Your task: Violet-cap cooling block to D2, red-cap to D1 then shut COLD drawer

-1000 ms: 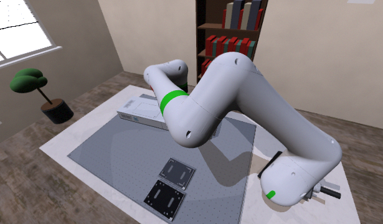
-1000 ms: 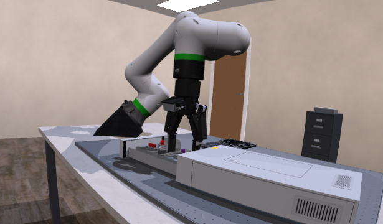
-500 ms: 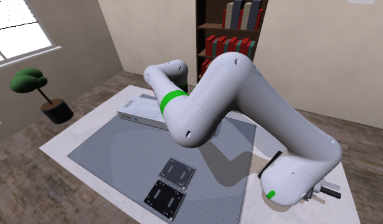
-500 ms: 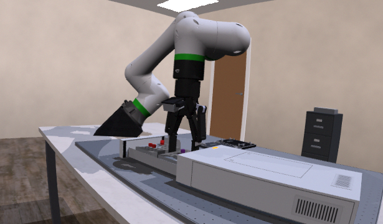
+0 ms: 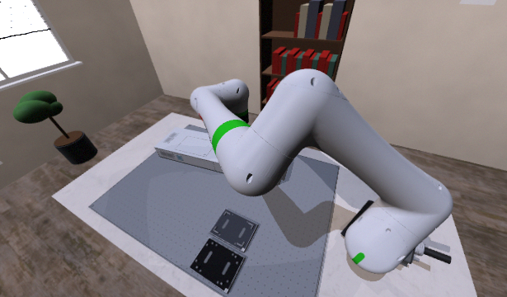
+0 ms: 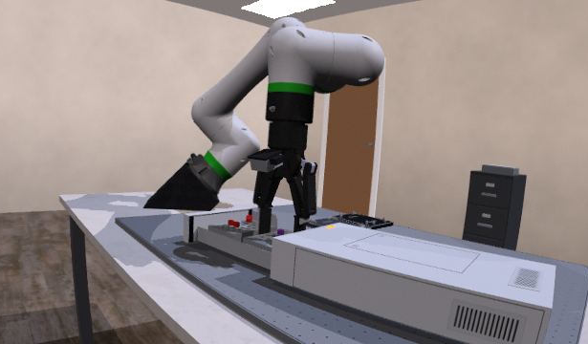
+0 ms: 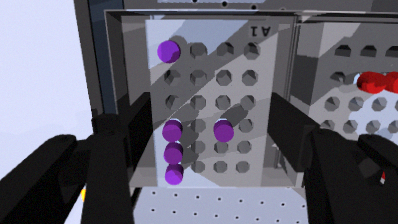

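The cooler's drawer (image 6: pixel 233 251) (image 7: pixel 292 60) stands open with both blocks in it. The violet-capped block (image 7: pixel 211 64) lies in the compartment nearer the cooler, with several violet caps (image 7: pixel 223 131) standing in its bores. My gripper (image 6: pixel 282 226) (image 7: pixel 209 108) points down, its fingertips against the two long sides of this block, and looks shut on it. The red-capped block (image 7: pixel 367 115) (image 6: pixel 227 230) lies in the other compartment, partly hidden by a finger. The grey slot D1 (image 5: pixel 235 231) and the black slot D2 (image 5: pixel 217 266) are empty.
The cooler COLD (image 5: pixel 187 142) (image 6: pixel 394 244) stands right beside the gripper, its lamp (image 6: pixel 330 226) lit amber. The drawer's front panel (image 6: pixel 187 229) stands upright past the red-capped block. A thin wall separates the compartments. In the top view my arm hides the drawer.
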